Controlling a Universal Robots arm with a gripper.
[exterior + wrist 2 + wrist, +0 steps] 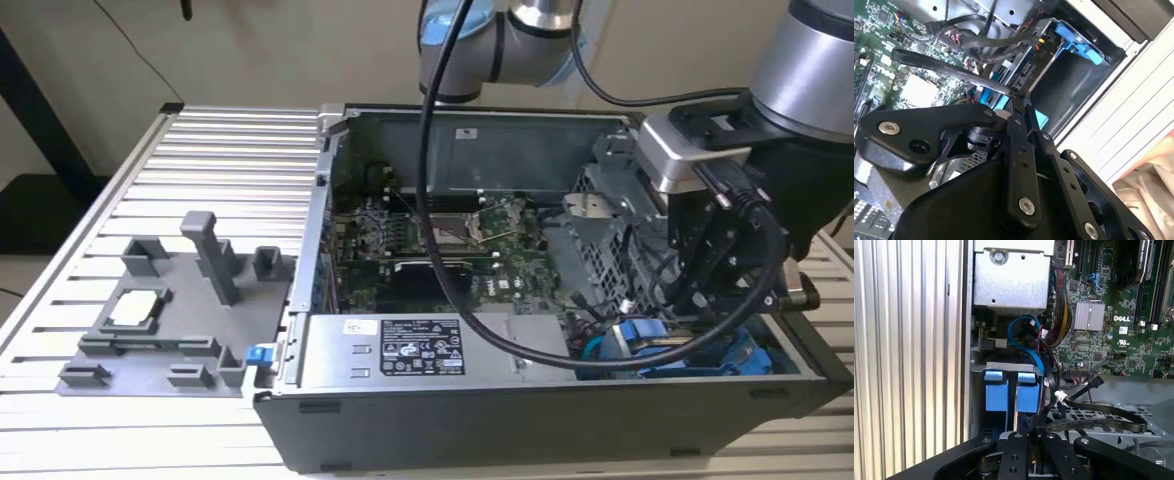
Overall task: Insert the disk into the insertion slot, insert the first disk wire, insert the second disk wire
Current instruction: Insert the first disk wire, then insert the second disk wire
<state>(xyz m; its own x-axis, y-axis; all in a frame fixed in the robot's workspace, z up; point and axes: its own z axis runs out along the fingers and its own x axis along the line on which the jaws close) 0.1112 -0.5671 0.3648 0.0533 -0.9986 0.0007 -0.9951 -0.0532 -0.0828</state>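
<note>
My gripper [687, 300] reaches down into the open computer case at the exterior view's right, beside the perforated grey drive cage [621, 240] that holds the insertion slot. Its black fingers [1019, 130] stand close together, pinching the end of a flat black disk wire [944, 62] that runs to the fingertips in both wire-side wrist views; that wire [1104, 424] lies over the cage. Just past my gripper [1031, 432] are the blue carrier tabs [995, 390] of the disk, seated in the bay. The blue carrier [727, 358] shows low in the cage; the drive body is hidden.
A grey labelled power-supply box [400, 350] lies along the case's front, with the green motherboard [441, 250] behind it. A thin blue cable [1026, 335] and a wire bundle [1059, 320] crowd the bay. A grey fixture [160, 300] stands on the slatted table [200, 150].
</note>
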